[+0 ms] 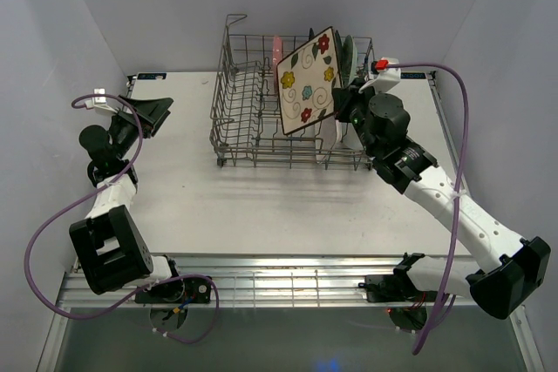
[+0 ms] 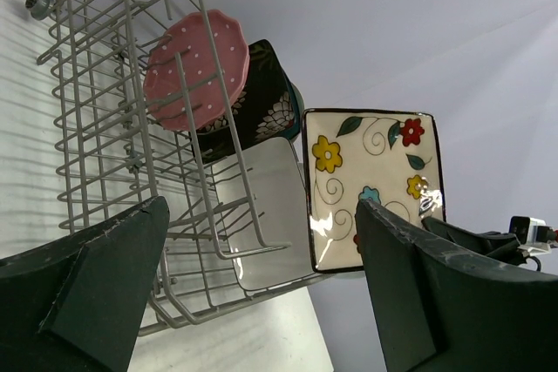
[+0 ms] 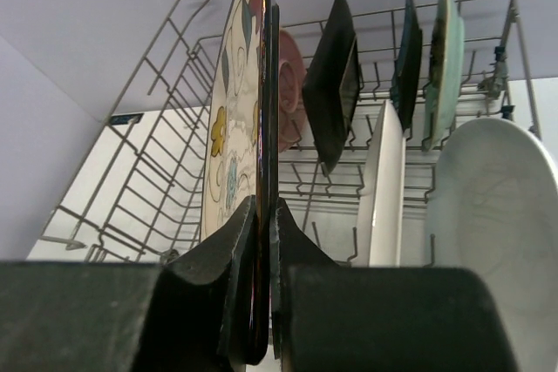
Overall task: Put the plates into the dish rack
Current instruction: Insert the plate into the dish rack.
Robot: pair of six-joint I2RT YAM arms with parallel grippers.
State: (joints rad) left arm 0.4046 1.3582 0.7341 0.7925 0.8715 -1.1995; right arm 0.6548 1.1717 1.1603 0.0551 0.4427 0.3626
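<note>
Rack edges: we see the dish rack (image 1: 228,111) at the far middle of the table (image 1: 261,206), with tall wire sides all round. Open table surface shows in front of it and on its left.
Room inside: the rack's left half in the top view shows upright tines only. The plates crowd the right half.
Held plate: the cream floral square plate (image 3: 234,119) stands on edge over the rack, just right of the pink one. We cannot tell whether its lower edge touches wire.
Right arm: it reaches diagonally from its base to the rack's near right corner, with the wrist bent inward.
Right gripper (image 3: 261,241): the jaws are pinched tight on the floral plate's rim.
Left arm: it is folded back at the table's far left, well apart from the rack.
Left gripper (image 2: 261,285): the jaws are spread wide, facing the rack and holding nothing.
Plate count: seven, with six racked and one held.
Racked: pink dotted round (image 3: 292,84), dark patterned square (image 3: 331,76), teal square (image 3: 405,58), mint-green round (image 3: 445,50), white rectangular (image 3: 384,189) and white oval (image 3: 497,215), all on edge.
</note>
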